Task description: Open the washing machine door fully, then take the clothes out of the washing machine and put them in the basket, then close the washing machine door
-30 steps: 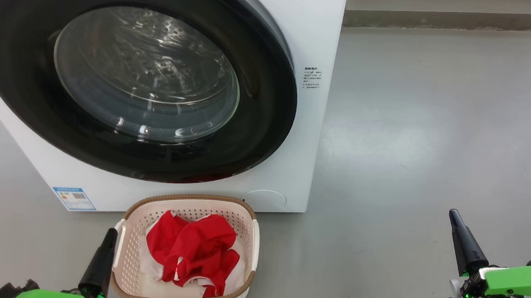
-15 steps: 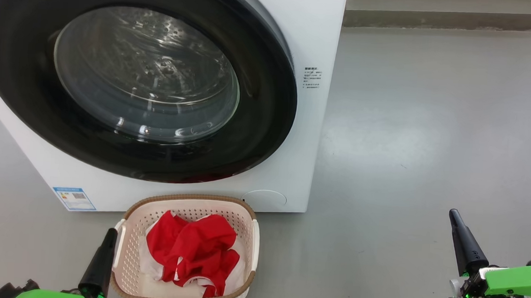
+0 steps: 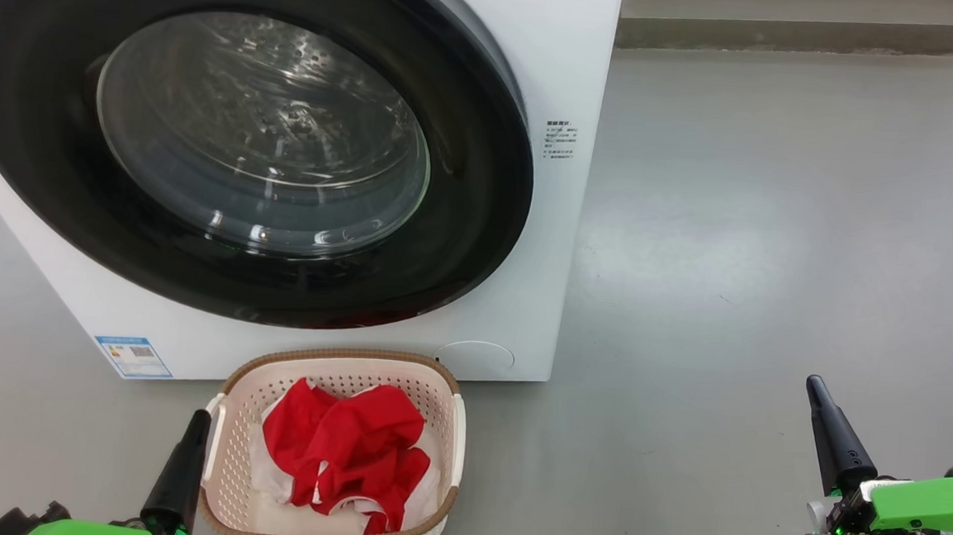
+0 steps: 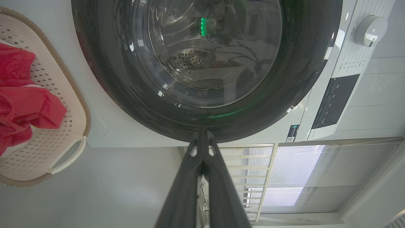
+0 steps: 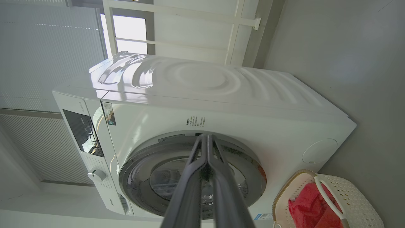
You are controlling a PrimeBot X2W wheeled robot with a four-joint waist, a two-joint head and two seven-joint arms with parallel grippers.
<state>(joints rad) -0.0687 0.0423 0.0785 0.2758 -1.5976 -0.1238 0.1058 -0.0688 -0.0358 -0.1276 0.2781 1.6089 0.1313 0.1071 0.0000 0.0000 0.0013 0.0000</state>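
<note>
The white washing machine [image 3: 563,74] stands with its black-rimmed round door [image 3: 479,218] closed flat against its front. The glass window [image 3: 261,130] shows the steel drum behind it. On the floor in front sits the cream basket [image 3: 338,360] with the red clothes [image 3: 341,449] piled inside. My left gripper [image 3: 198,418] is shut and holds nothing, close beside the basket's left rim. My right gripper [image 3: 813,384] is shut and holds nothing, low over the floor far to the right. The left wrist view shows the door [image 4: 110,82] and basket [image 4: 74,91]; the right wrist view shows the washing machine [image 5: 221,95] and basket [image 5: 354,190].
Grey floor [image 3: 776,236] spreads wide to the right of the machine. A low ledge [image 3: 813,36] runs along the back. A blue label [image 3: 133,356] sits at the machine's lower left corner. Window blinds [image 4: 316,177] and a white railing [image 5: 190,12] lie behind the machine.
</note>
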